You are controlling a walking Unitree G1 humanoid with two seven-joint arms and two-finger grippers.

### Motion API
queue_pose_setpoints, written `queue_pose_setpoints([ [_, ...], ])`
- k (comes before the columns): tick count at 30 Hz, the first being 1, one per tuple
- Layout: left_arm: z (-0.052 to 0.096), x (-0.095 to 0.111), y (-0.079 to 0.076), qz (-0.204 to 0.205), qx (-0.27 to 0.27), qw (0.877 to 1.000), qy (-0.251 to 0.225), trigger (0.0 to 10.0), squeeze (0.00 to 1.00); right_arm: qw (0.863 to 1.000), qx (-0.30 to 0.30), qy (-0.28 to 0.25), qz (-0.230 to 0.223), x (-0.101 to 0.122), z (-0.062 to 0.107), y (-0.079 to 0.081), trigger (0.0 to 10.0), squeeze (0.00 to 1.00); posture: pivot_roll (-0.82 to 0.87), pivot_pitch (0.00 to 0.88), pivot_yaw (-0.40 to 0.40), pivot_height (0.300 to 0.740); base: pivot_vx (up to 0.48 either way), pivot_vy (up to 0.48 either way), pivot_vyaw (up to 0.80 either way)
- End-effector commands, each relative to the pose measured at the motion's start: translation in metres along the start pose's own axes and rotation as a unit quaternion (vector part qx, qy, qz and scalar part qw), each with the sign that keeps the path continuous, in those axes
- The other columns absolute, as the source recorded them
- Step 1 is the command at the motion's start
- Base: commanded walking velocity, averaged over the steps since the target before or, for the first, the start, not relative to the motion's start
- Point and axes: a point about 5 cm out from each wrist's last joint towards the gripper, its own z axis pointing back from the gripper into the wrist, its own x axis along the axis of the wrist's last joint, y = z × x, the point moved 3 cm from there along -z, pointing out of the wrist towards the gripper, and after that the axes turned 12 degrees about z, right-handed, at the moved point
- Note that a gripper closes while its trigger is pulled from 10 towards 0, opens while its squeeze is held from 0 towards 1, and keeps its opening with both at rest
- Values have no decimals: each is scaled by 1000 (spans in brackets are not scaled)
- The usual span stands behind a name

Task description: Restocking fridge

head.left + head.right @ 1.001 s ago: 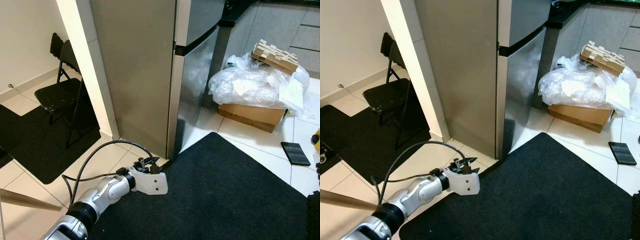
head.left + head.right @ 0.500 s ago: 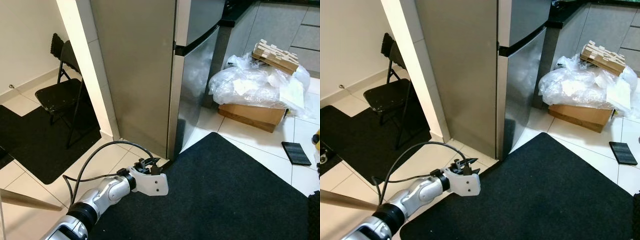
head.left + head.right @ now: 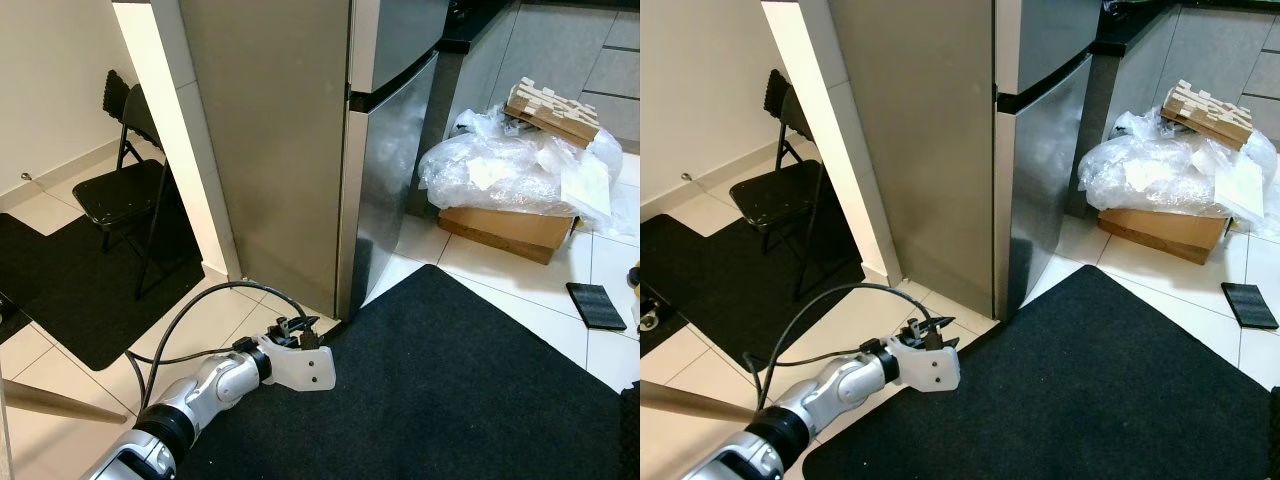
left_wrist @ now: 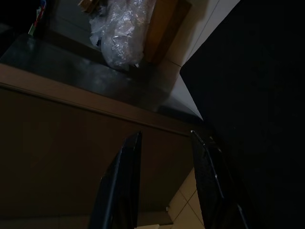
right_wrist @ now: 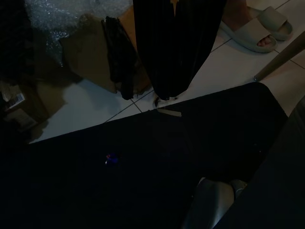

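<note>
One tall steel fridge point(image 3: 300, 140), doors closed, stands on pale tiled floor point(image 3: 470, 265) by one black mat point(image 3: 450, 380).

The left claw point(image 3: 297, 328) hangs low near the fridge's bottom corner, fingers apart, empty. One black folding chair point(image 3: 125, 180), one cardboard box point(image 3: 500, 228) under crumpled clear plastic point(image 3: 500, 170); right claw's state can't be told.

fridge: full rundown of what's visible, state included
The fridge is a tall two-door unit, brushed steel look, its top cut off by the frame. A dark seam splits the upper door from the lower one; both doors are shut. Its matte side panel faces the camera; the glossy door fronts reflect the plastic-wrapped pile beside it. It stands on the pale tile floor, against a white wall edge, its front corner near the black mat. The left tool hangs low before that corner, not touching.
</note>
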Motion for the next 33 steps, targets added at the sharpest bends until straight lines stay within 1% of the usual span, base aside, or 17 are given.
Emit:
queue_pose_setpoints([
  [1, -1, 1, -2, 2, -7, 1000, -2, 10000, 0, 1000, 5, -13, -10, 7, -1, 6, 10000, 0, -4, 0, 72, 740, 0, 0, 0],
  [19, -3, 4, -2, 2, -9, 1000, -7, 10000, 0, 1000, 6, -8, -13, 2, 0, 7, 10000, 0, 0, 0, 70, 740, 0, 0, 0],
  [28, 0, 3, -1, 3, 0, 1000, -9, 10000, 0, 1000, 5, -9, -9, 2, 0, 5, 10000, 0, 16, 0, 55, 740, 0, 0, 0],
  [29, 2, 3, 0, 17, 8, 1000, -16, 10000, 0, 1000, 5, -9, -8, 2, 0, 4, 10000, 0, 16, 0, 55, 740, 0, 0, 0],
  [30, 3, 4, -2, 39, -7, 999, -25, 10000, 0, 1000, 4, -9, -8, 3, 0, 3, 10000, 0, 11, 0, 55, 740, 0, 0, 0],
  [32, 3, 4, -5, 48, -29, 998, -28, 10000, 0, 1000, 3, -11, -8, 3, 0, 3, 10000, 0, 8, 0, 54, 740, 0, 0, 0],
  [33, 3, 2, -6, 75, -40, 996, -22, 10000, 0, 1000, 3, -11, -9, 4, 0, 3, 10000, 0, 6, 0, 55, 740, 0, 0, 0],
])
